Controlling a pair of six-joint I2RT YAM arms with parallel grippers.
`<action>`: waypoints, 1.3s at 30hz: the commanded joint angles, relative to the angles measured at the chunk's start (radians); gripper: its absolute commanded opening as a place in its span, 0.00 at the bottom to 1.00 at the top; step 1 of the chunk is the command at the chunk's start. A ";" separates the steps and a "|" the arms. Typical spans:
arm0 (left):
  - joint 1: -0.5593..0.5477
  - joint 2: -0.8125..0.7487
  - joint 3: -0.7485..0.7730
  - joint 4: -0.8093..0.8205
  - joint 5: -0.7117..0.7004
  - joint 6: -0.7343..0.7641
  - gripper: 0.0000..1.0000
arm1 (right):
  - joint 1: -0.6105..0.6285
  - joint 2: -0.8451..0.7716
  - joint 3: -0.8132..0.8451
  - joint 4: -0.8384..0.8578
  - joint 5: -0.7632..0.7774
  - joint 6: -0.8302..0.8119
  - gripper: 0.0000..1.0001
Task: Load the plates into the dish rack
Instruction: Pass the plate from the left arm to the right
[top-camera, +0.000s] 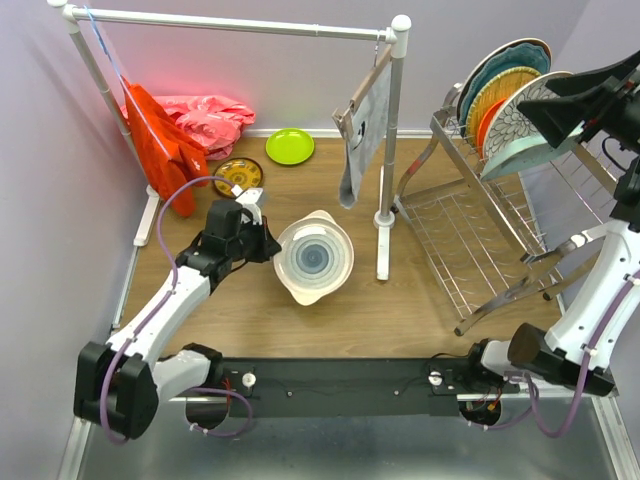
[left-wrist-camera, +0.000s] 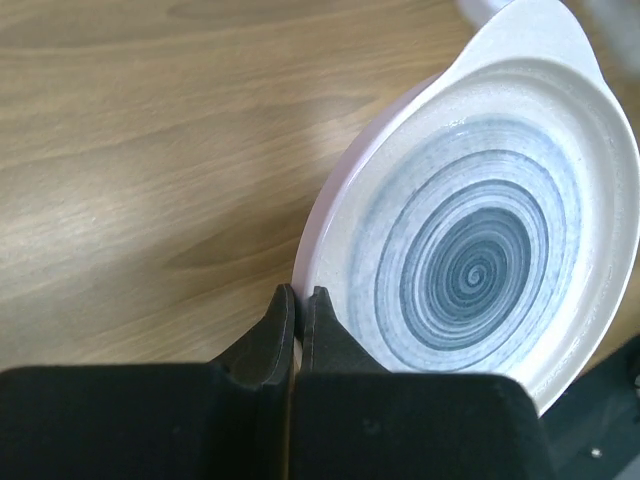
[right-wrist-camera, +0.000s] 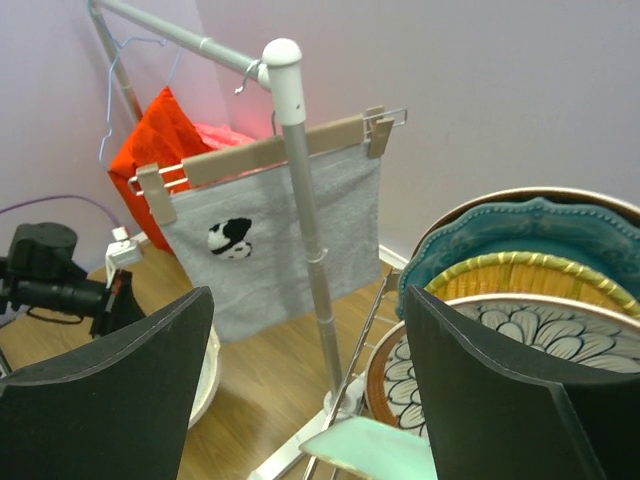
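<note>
Pickup: left gripper (left-wrist-camera: 300, 305) pinched on rim of white ringed plate (left-wrist-camera: 470, 250), mid-table (right gripper (right-wrist-camera: 305, 335) wide, empty). Next: lift, tilt upright toward dish rack (top-camera: 470, 240).

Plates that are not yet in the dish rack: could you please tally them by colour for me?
lime green plate: 1
yellow-brown patterned plate: 1
white ringed plate: 1
Total: 3
</note>
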 joint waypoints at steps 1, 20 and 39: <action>-0.005 -0.097 0.048 0.065 0.146 -0.103 0.00 | -0.005 0.078 0.117 -0.007 0.027 0.095 0.84; -0.215 -0.019 0.643 -0.082 0.045 -0.275 0.00 | 0.155 0.058 0.049 0.072 -0.008 0.242 0.84; -0.418 0.234 1.126 -0.226 -0.337 -0.375 0.00 | 0.472 0.096 0.111 -0.401 0.176 0.074 0.83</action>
